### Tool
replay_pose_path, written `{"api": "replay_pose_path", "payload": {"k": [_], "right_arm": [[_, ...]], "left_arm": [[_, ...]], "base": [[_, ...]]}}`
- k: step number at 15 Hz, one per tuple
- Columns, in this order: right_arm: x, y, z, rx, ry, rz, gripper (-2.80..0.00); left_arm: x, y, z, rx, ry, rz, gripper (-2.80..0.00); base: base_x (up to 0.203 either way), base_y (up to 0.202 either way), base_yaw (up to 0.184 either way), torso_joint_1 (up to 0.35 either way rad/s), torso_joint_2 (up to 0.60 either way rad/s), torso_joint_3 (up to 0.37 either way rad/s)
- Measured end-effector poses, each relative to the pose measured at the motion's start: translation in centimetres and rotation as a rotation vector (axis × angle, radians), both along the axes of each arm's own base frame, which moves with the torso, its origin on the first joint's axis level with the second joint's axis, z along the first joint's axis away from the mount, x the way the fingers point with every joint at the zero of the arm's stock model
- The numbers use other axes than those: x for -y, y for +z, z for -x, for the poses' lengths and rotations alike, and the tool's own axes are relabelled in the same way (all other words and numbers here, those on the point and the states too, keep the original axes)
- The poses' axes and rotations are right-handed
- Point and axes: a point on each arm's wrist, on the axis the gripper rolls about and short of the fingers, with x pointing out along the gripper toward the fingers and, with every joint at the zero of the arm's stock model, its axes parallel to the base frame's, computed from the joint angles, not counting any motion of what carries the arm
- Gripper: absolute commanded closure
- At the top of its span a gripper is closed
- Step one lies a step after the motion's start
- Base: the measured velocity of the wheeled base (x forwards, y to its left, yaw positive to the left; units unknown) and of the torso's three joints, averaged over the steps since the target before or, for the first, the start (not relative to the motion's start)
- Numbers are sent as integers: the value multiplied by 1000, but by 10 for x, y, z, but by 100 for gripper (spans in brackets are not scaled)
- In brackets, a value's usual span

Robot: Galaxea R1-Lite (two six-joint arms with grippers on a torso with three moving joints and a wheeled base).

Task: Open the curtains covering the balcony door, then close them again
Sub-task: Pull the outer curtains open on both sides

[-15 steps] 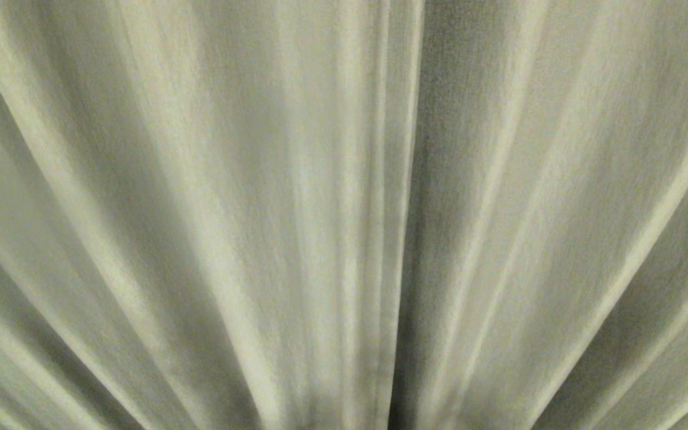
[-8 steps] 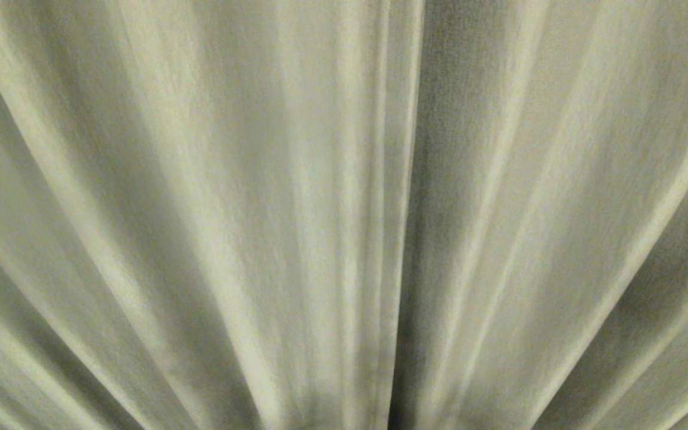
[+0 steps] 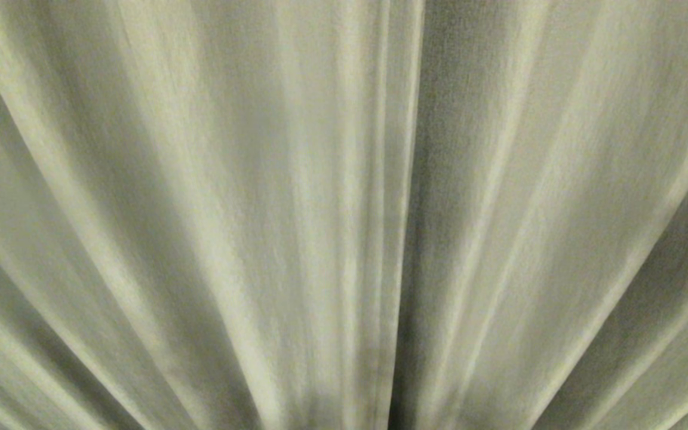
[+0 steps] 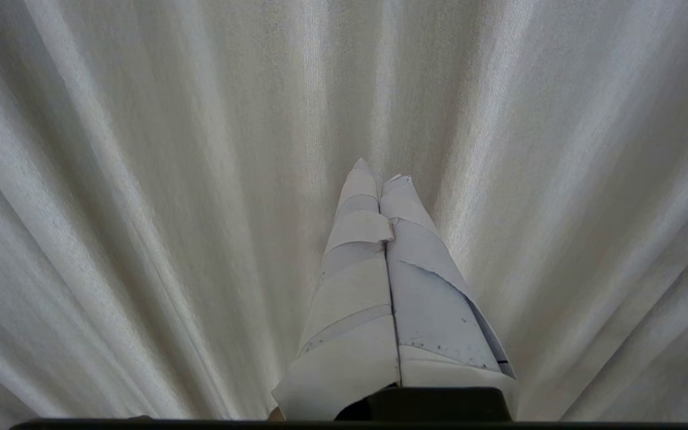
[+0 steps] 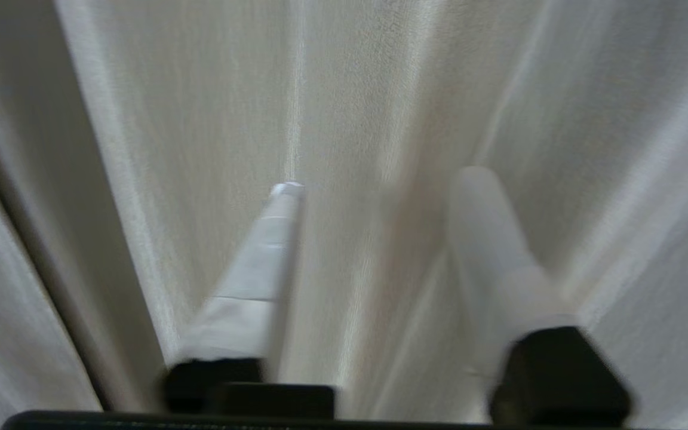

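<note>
The right gripper (image 5: 380, 179) stood with its two white-wrapped fingers (image 5: 260, 263) spread wide apart, a ridge of cloth running up between them in the middle of the right wrist view; whether either tip already touched the fabric could not be told through the blur. The left gripper (image 4: 378, 170) sat in the lower centre of the left wrist view, its taped fingers pressed together on nothing, pointing at the pleats.

The curtains (image 3: 212, 197), two cream-white pleated woven panels, filled every view. Their hemmed edges met along a dark seam just right of centre in the head view. The balcony door was fully hidden behind them.

Across the last second the head view showed the same drawn panels, unmoved. Judging from that, opening had not begun; the spread right fingers looked readied to pinch a fold.
</note>
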Motion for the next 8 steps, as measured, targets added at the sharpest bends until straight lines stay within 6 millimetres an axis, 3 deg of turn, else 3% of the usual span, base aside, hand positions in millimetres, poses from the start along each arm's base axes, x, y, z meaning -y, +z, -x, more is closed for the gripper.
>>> {"api": "replay_pose_path", "payload": {"k": [8], "right_arm": [[0,6,-30,9,-9,14,-280]], "left_arm": [[0,0,0,0,0,0,0]], "base": [[0,0,0,0,0,0]]}}
